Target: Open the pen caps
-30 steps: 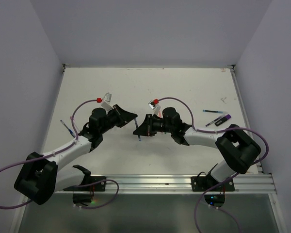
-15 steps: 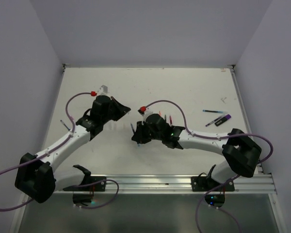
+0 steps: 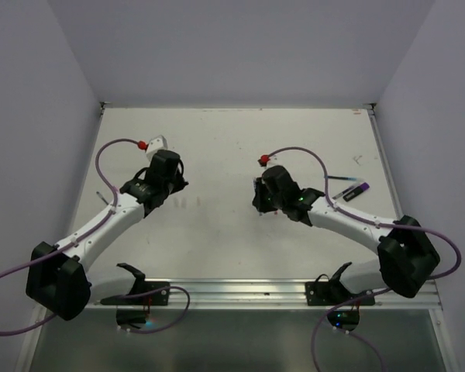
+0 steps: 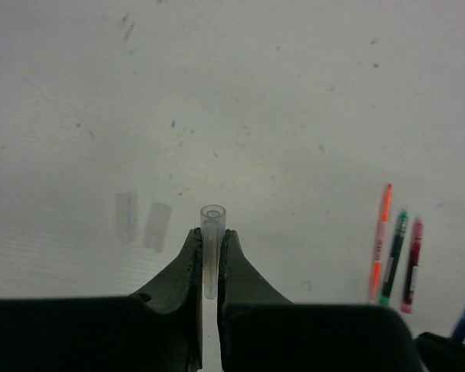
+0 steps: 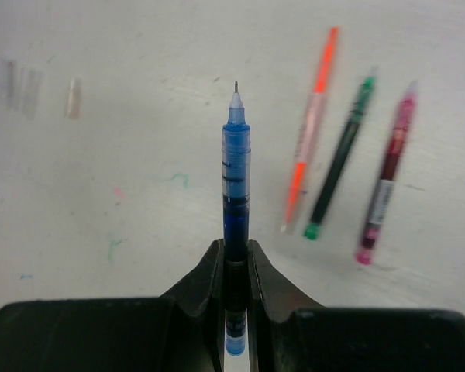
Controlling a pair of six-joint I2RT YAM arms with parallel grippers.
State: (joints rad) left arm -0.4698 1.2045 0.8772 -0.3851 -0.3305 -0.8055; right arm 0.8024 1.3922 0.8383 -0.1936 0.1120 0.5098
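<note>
My left gripper (image 4: 211, 240) is shut on a clear whitish pen cap (image 4: 212, 232), which points away from the wrist with its open end showing. In the top view the left gripper (image 3: 175, 184) is left of centre. My right gripper (image 5: 235, 260) is shut on a blue pen (image 5: 235, 178) whose bare tip points away; in the top view it (image 3: 261, 200) is right of centre, well apart from the left one. Three more clear caps (image 4: 125, 215) (image 4: 157, 226) lie on the table ahead of the left gripper, and they also show in the top view (image 3: 192, 202).
An orange pen (image 5: 311, 128), a green pen (image 5: 339, 159) and a magenta pen (image 5: 384, 186) lie side by side right of the blue pen's tip. A purple pen (image 3: 355, 190) and thin pens (image 3: 342, 178) lie at the right. Another pen (image 3: 102, 198) lies at the left edge.
The grippers were close together at the table's middle, the blue pen between them. They have drawn apart, left with the clear cap, right with the bare-tipped pen.
</note>
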